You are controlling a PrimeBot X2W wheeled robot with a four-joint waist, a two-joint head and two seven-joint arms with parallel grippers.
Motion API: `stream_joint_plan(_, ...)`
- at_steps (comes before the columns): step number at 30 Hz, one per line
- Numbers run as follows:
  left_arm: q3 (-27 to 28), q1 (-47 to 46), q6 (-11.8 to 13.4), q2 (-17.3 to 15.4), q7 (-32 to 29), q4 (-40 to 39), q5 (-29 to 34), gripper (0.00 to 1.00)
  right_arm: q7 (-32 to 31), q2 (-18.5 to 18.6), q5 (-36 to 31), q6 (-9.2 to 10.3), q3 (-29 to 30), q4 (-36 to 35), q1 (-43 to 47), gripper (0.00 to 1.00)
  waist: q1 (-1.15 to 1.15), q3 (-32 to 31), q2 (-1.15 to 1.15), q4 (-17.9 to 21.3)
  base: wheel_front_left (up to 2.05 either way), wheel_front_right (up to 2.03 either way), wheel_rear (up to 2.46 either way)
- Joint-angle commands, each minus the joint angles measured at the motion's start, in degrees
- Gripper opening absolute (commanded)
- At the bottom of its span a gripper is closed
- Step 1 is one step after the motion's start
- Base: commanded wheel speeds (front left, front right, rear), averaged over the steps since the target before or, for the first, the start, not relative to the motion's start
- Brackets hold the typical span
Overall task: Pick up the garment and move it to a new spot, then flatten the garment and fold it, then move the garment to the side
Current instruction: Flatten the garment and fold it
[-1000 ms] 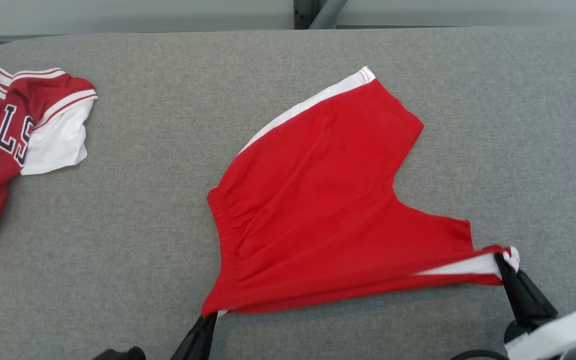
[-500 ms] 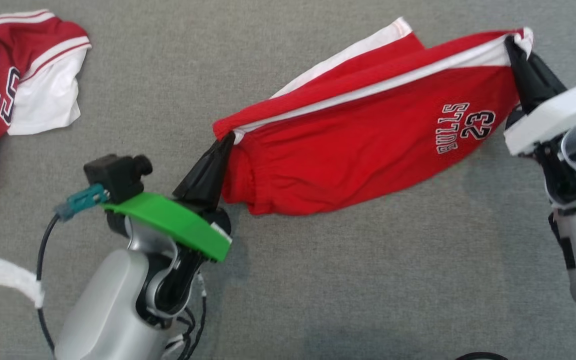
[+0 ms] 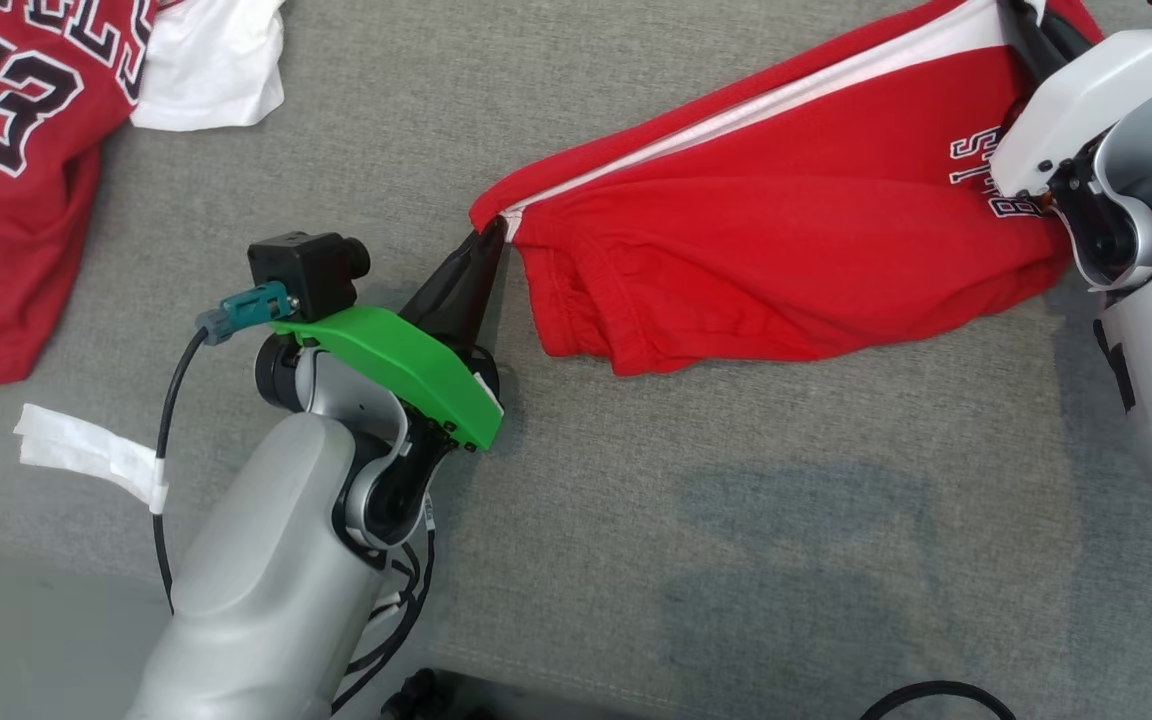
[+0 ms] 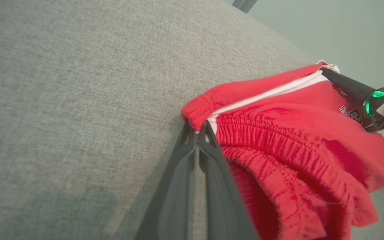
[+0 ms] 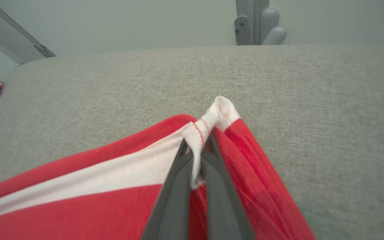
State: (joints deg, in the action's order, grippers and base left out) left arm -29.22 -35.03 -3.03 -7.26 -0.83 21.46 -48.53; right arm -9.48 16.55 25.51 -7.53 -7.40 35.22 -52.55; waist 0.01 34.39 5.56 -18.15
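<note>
Left gripper (image 3: 489, 238) pinches the waistband corner and right gripper (image 5: 197, 144) the striped hem, the 2 stretching the red Bulls shorts (image 3: 766, 260) taut, well right of the jersey (image 3: 6, 150), likely for folding.

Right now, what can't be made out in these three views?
Head view: the lettering on the shorts is half covered by the right arm's white wrist cover.
Head view: the jersey is cut off by the top and left edges.
Left wrist view: the same lettering is too small to read, partly behind the right fingers.
</note>
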Motion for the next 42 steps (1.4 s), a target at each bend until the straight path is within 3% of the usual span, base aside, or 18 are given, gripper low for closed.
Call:
stream_joint_plan(1, 0.09, -0.93, 0.28, -0.38, 0.16, 0.56, 0.74, 0.0, 0.34, 0.18, 0.47, 0.07, -0.86, 1.39, -0.44, 0.0, -0.01, 0.83, 0.02, -1.67, 0.0, 0.0, 0.0)
stream_joint_plan(5, -0.19, -0.76, 0.25, -0.61, -0.61, 1.0, 0.34, 0.0, 0.43, 0.56, 1.03, 0.07, -3.13, 3.52, -0.85, 0.0, -0.01, 0.25, 0.02, -1.66, 0.0, 0.0, 0.0)
stream_joint_plan(6, -0.31, -0.74, 0.24, -0.79, -0.85, 1.12, 0.39, 0.0, 0.81, 0.68, 1.33, 0.07, -3.75, 4.09, -0.88, 0.18, -0.01, 0.07, 0.02, -1.6, 0.0, 0.0, 0.0)
stream_joint_plan(7, -0.4, -0.67, 0.05, -0.8, -0.91, 1.24, 0.24, 0.0, 0.99, 0.74, 1.59, 0.07, -4.32, 4.59, -0.96, 0.45, -0.01, -0.08, 0.02, -1.53, 0.0, 0.0, 0.0)
stream_joint_plan(8, -0.48, -0.58, -0.06, -0.89, -1.03, 1.36, 0.14, 0.0, 1.42, 0.93, 1.55, 0.07, -4.94, 4.97, -1.1, 0.98, -0.01, -0.25, 0.02, -1.41, 0.0, 0.0, 0.0)
stream_joint_plan(10, -0.92, -0.48, -0.57, -0.81, -0.97, 1.19, 0.16, 0.0, 1.81, 1.33, 1.87, 0.07, -5.85, 5.68, -1.37, 1.0, -0.01, -0.52, 0.02, -1.13, 0.0, 0.0, 0.0)
stream_joint_plan(11, -0.9, -0.34, -0.72, -0.69, -0.78, 1.06, -0.17, 0.1, 2.21, 1.6, 1.89, 0.07, -6.38, 5.87, -1.57, 1.0, -0.01, -0.66, 0.02, -0.97, 0.0, 0.0, 0.0)
stream_joint_plan(13, -1.06, -0.17, -1.12, -0.94, -0.25, 0.78, 0.04, 0.53, 2.68, 2.13, 1.64, 0.11, -7.75, 6.01, -1.52, 1.0, -0.01, -1.19, 0.02, -0.53, 0.0, 0.0, 0.0)
stream_joint_plan(14, -0.98, 0.06, -1.25, -0.93, 0.17, 0.59, -0.05, 1.0, 2.76, 2.37, 1.44, 0.11, -8.67, 5.85, -1.34, 1.0, -0.01, -1.59, 0.02, -0.27, 0.0, 0.0, 0.0)
stream_joint_plan(19, -0.78, 2.64, -0.34, -3.9, 3.73, -1.4, 2.79, 1.0, 1.54, 3.42, 1.53, 0.07, -13.46, 3.17, 0.25, 1.0, -0.01, -4.89, 0.02, 1.74, 0.0, 0.0, 0.0)
stream_joint_plan(27, 0.1, 15.09, 5.42, -10.16, 11.98, -13.47, 9.12, 1.0, -4.75, 11.62, -3.38, 0.08, -17.98, -4.37, 2.2, 1.0, -0.01, -8.03, 0.02, 2.2, 0.0, 0.0, 0.0)
stream_joint_plan(35, 1.29, 23.2, 7.49, -8.85, 15.21, -18.54, 9.66, 1.0, -11.42, 15.05, -6.6, 0.08, -16.87, -5.78, 4.09, 1.0, -0.01, -5.95, 0.02, -1.94, 0.0, 0.0, 0.0)
stream_joint_plan(42, 4.57, 25.22, 5.93, -5.75, 16.04, -19.59, 14.24, 1.0, -14.28, 16.22, -6.21, 0.08, -16.45, -3.64, 6.13, 1.0, -0.01, -5.4, 0.02, -5.2, 0.0, 0.0, 0.0)
